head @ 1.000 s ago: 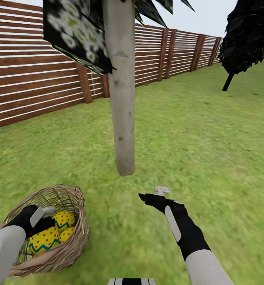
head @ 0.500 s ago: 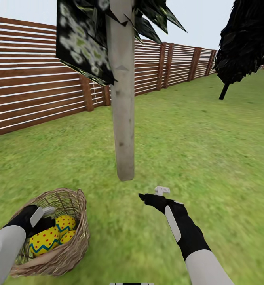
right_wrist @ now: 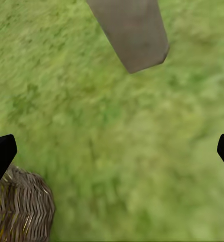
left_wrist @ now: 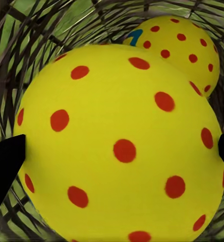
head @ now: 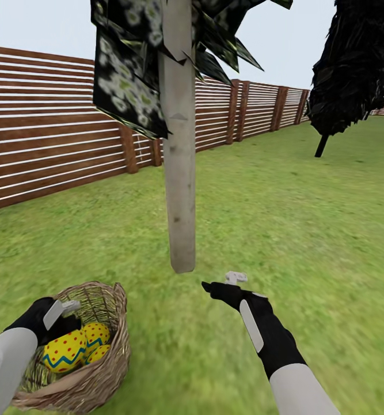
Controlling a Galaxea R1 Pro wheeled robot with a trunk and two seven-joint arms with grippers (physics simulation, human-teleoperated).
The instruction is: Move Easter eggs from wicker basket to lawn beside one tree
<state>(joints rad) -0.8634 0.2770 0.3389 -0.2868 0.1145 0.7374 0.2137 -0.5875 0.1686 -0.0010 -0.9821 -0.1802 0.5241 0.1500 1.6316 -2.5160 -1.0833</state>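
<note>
The wicker basket (head: 120,328) stands on the lawn (head: 295,219) at the lower left. My left gripper (head: 66,329) reaches into it and is shut on one yellow Easter egg (head: 64,351) with red dots; in the left wrist view that egg (left_wrist: 122,141) spans the gap between both fingertips. Two more eggs (head: 95,333) (head: 102,353) lie beside it inside the basket, one of them (left_wrist: 185,45) just beyond the held egg. The tree's pale trunk (head: 179,190) rises close behind the basket. My right gripper (head: 223,281) hangs open over bare grass right of the trunk base (right_wrist: 134,35).
A brown slat fence (head: 53,150) runs along the left and back. An all-black tree (head: 353,63) stands far right. Dark speckled foliage (head: 128,80) hangs at head height around the trunk. Open grass stretches to the right. The basket's edge (right_wrist: 18,212) lies near my right gripper.
The whole view has tilted upward, showing more sky. The basket and the two loose eggs sit lower relative to my left gripper, while the gripped egg has stayed with it. The right arm looks unchanged.
</note>
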